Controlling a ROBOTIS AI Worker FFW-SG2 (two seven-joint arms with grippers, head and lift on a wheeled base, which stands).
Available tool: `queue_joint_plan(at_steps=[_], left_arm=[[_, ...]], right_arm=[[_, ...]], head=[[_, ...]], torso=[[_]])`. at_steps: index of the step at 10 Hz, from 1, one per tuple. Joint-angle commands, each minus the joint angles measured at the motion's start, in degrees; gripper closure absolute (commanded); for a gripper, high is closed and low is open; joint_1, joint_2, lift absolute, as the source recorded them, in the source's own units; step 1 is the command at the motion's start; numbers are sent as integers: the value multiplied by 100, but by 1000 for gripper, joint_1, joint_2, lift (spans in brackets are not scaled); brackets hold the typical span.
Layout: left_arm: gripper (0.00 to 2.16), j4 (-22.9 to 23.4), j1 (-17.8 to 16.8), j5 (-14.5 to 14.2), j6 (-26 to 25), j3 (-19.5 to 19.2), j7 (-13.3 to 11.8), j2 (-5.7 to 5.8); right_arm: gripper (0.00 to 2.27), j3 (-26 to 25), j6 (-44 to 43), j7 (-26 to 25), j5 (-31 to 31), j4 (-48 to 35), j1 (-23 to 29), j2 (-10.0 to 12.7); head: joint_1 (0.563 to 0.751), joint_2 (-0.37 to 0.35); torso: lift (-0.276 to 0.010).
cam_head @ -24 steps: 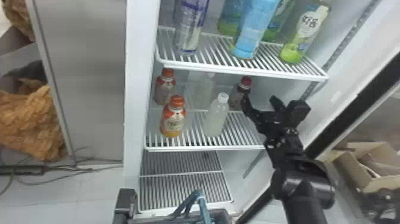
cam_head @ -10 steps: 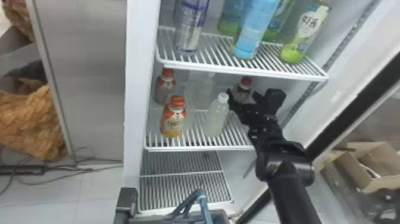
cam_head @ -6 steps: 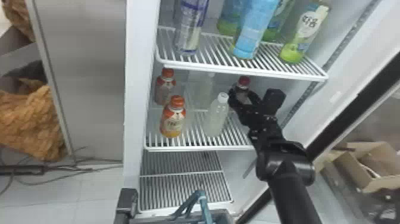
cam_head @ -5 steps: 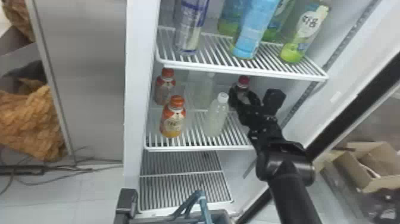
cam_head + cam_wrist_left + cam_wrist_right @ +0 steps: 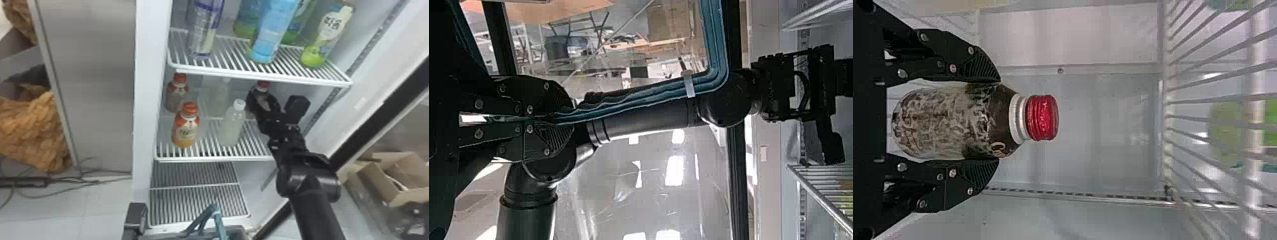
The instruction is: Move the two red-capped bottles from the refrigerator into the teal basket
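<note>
In the head view my right gripper (image 5: 266,107) is at the back right of the middle refrigerator shelf, around the dark red-capped bottle (image 5: 262,91). From the right wrist view, my right gripper (image 5: 998,120) is shut on the sides of this bottle (image 5: 943,122), its red cap beyond the fingertips. Part of my left gripper (image 5: 135,217) shows at the bottom edge, beside the teal basket (image 5: 191,236) and its raised handle (image 5: 218,220). My left gripper (image 5: 571,119) is shut on the teal handle (image 5: 654,95) in the left wrist view.
Two orange-red-capped bottles (image 5: 185,129) (image 5: 177,95) stand on the shelf's left, and a white-capped bottle (image 5: 233,127) stands nearer the middle, just left of the right gripper. Above is a shelf edge (image 5: 261,76) with taller bottles; below, a wire shelf (image 5: 198,204).
My right gripper has moved left and deeper into the shelf, from beside the dark bottle to a hold around it. The basket and left gripper look unmoved.
</note>
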State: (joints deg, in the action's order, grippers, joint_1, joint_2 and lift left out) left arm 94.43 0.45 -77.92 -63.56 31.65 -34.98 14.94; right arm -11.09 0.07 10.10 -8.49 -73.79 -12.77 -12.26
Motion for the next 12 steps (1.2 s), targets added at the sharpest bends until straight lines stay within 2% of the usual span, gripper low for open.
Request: queue_joint_plan(at_steps=[1, 7, 12], left_arm=[[1105, 0, -4, 0, 0, 0, 0, 1], [1105, 0, 10, -23, 14, -11, 0, 1], [1105, 0, 25, -46, 14, -46, 0, 1]], right_arm=[[674, -34, -7, 0, -77, -404, 250, 5], [674, -445, 119, 9, -363, -1937, 1445, 57], [670, -765, 401, 176, -545, -2893, 2176, 154]], head=[[695, -350], [695, -350], [695, -350]], torso=[[-228], [-228], [-228]])
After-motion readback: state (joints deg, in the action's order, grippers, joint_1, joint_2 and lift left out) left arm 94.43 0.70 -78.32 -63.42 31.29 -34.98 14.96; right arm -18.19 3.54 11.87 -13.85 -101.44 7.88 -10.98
